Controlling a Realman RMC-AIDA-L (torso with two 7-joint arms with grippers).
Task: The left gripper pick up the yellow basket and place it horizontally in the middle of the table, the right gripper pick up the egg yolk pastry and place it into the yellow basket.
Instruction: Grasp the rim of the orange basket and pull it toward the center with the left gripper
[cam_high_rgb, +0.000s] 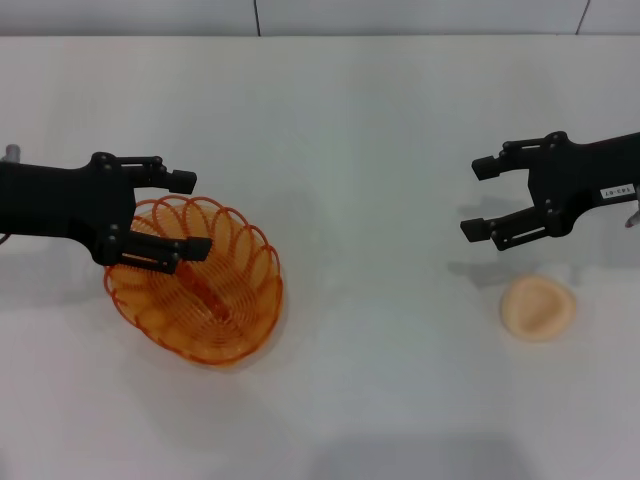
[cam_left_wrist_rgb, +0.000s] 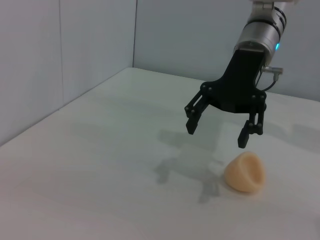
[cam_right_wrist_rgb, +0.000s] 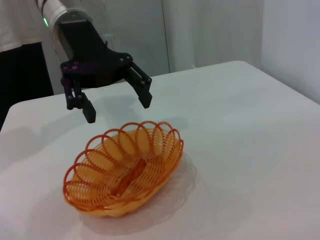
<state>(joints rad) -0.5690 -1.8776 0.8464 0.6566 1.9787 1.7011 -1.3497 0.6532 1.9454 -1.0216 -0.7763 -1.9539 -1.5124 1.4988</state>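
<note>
The yellow basket (cam_high_rgb: 196, 285) rests on the white tabletop (cam_high_rgb: 360, 150) in the left half of the scene, toward the near side. It is an oval of translucent orange wire with a looped, scalloped rim, and it sits upright with its opening facing up. In the head view its long axis runs diagonally. Its interior holds nothing.

The left gripper (cam_high_rgb: 190, 214) is positioned above the far left portion of the basket. Its two fingers are spread apart and clamp nothing. In the head view one finger lies over the far rim and the other over the basket's interior. The right wrist view shows this gripper (cam_right_wrist_rgb: 116, 102) raised clear of the basket (cam_right_wrist_rgb: 122, 167), with no contact between fingers and rim.

The egg yolk pastry (cam_high_rgb: 538, 308) lies on the tabletop in the right half of the scene, well apart from the basket. It is a small round pale peach piece with a shallow dimple.

The right gripper (cam_high_rgb: 482, 198), marked with a small white label, hovers just beyond the far side of the pastry. Its fingers are spread apart and hold nothing. The left wrist view shows this gripper (cam_left_wrist_rgb: 218, 135) pointing down, above the tabletop and near the pastry (cam_left_wrist_rgb: 243, 172) without touching it.
</note>
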